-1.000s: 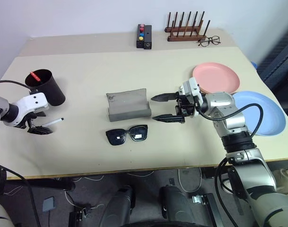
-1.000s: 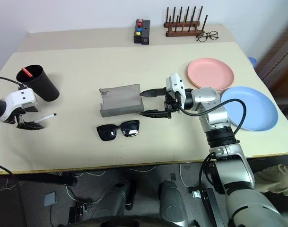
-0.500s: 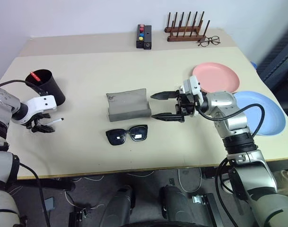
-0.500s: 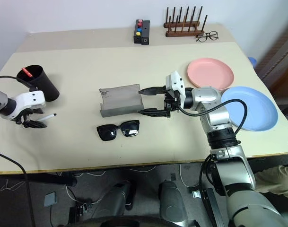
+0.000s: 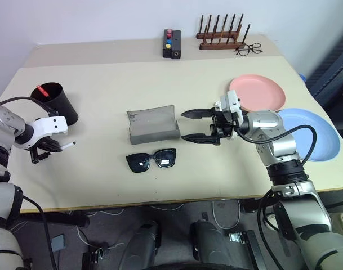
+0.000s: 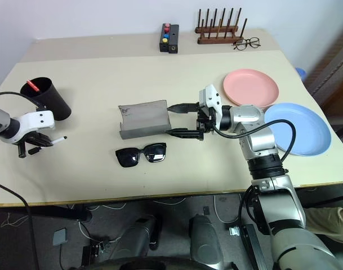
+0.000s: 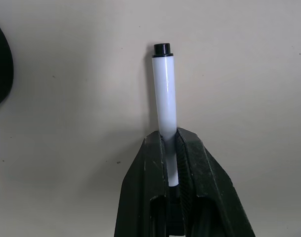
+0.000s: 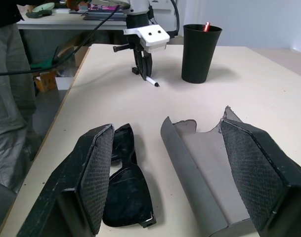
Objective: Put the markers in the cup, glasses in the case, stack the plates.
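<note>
A white marker with a black cap lies on the table at the far left, and my left gripper is shut on its barrel, pointing steeply down. Just behind it stands the black cup with a red marker inside. The grey case lies open mid-table, with the black sunglasses in front of it. My right gripper hovers open beside the case's right end, pointing left with nothing between its fingers. The pink plate and the blue plate lie side by side at the right.
At the back edge are a black button box, a wooden rack and wire-framed spectacles. A person stands beyond the table's left end in the right wrist view.
My left gripper has closed from open onto the white marker. The right arm has held still, open beside the case.
</note>
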`<action>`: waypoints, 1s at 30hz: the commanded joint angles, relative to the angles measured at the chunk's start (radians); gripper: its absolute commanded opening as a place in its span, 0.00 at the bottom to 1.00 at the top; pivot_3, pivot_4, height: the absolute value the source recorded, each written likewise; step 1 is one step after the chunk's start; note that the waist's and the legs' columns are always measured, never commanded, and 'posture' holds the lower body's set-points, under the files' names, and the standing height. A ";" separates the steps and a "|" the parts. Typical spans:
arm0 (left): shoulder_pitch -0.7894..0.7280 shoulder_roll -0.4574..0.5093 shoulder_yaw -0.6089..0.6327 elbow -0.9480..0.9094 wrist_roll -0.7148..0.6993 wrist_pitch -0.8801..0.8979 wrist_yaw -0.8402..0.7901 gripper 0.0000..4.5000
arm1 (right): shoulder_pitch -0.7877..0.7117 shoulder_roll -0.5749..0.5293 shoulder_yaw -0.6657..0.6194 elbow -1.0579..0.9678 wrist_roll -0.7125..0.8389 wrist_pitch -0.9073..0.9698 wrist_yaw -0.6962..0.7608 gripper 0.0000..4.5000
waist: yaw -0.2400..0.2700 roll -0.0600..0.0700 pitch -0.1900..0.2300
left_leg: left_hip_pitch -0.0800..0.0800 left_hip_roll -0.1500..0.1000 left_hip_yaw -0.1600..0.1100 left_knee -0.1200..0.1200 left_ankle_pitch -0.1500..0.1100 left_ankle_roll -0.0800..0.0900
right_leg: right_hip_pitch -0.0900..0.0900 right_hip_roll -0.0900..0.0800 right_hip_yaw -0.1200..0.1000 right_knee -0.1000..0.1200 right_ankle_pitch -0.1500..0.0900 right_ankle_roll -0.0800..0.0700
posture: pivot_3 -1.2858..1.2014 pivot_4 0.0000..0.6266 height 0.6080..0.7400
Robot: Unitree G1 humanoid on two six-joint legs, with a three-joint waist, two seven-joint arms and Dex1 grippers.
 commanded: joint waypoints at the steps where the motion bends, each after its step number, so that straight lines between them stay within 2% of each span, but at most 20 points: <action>1: 0.018 -0.021 0.114 -0.097 -0.145 -0.003 -0.049 0.01 | -0.030 -0.004 -0.026 -0.009 0.013 -0.022 0.000 0.78 | 0.004 0.000 0.000 | 0.000 0.000 0.000 0.000 0.000 0.000 | 0.000 0.000 0.000 0.000 0.000 0.000 | 0.52 0.24 1.00; 4: 0.097 -0.057 0.211 -0.359 -0.333 0.127 -0.163 0.01 | -0.033 -0.006 -0.028 0.004 0.012 -0.028 0.003 0.78 | 0.008 0.000 0.000 | -0.002 0.000 -0.001 0.002 0.000 0.000 | 0.000 -0.001 -0.001 -0.001 0.000 0.000 | 0.52 0.24 1.00; 6: 0.153 -0.080 0.252 -0.542 -0.428 0.250 -0.179 0.01 | -0.036 -0.007 -0.029 0.013 0.012 -0.032 0.006 0.78 | 0.006 0.000 0.000 | -0.003 0.000 -0.001 0.003 0.000 0.000 | 0.000 -0.001 -0.001 -0.001 0.000 0.000 | 0.52 0.24 1.00; 8: 0.178 -0.124 0.296 -0.683 -0.505 0.360 -0.127 0.01 | -0.039 -0.006 -0.027 0.022 0.011 -0.035 0.008 0.78 | 0.002 0.000 0.000 | -0.003 0.000 -0.001 0.003 0.000 0.000 | 0.000 -0.001 0.000 -0.001 0.000 0.000 | 0.52 0.24 1.00; 11: 0.181 -0.198 0.361 -0.790 -0.579 0.458 -0.009 0.01 | -0.049 0.002 -0.027 0.036 0.011 -0.036 0.009 0.78 | 0.000 0.000 0.000 | -0.003 0.000 -0.001 0.002 0.000 0.000 | -0.001 -0.001 -0.001 -0.001 0.000 0.000 | 0.52 0.24 1.00; 14: 0.145 -0.320 0.466 -0.813 -0.650 0.478 0.191 0.01 | -0.076 0.028 -0.042 0.071 0.021 -0.039 -0.011 0.78 | -0.003 0.000 0.000 | -0.002 0.000 -0.001 0.002 0.001 -0.002 | -0.001 -0.001 0.000 0.000 0.000 0.000 | 0.52 0.24 1.00; 18: 0.118 -0.409 0.565 -0.792 -0.681 0.408 0.381 0.01 | -0.111 0.059 -0.063 0.122 0.022 -0.068 -0.030 0.78 | -0.004 0.000 0.000 | -0.002 0.001 0.000 0.002 0.003 -0.004 | -0.002 -0.001 0.000 0.000 0.000 0.000 | 0.52 0.24 1.00; 26: 0.119 -0.515 0.702 -0.833 -0.703 0.266 0.701 0.01 | -0.150 0.106 -0.081 0.189 0.018 -0.119 -0.038 0.78 | 0.003 -0.001 0.000 | -0.003 0.000 0.000 0.004 0.003 -0.005 | -0.001 -0.001 0.000 -0.001 0.000 0.000 | 0.52 0.24 1.00; 30: 0.117 -0.509 0.747 -0.846 -0.667 0.203 0.858 0.01 | -0.156 0.120 -0.078 0.200 0.016 -0.135 -0.038 0.78 | 0.000 -0.001 -0.001 | -0.003 0.000 0.000 0.003 0.003 -0.005 | -0.001 -0.002 0.000 -0.001 0.000 0.000 | 0.52 0.24 1.00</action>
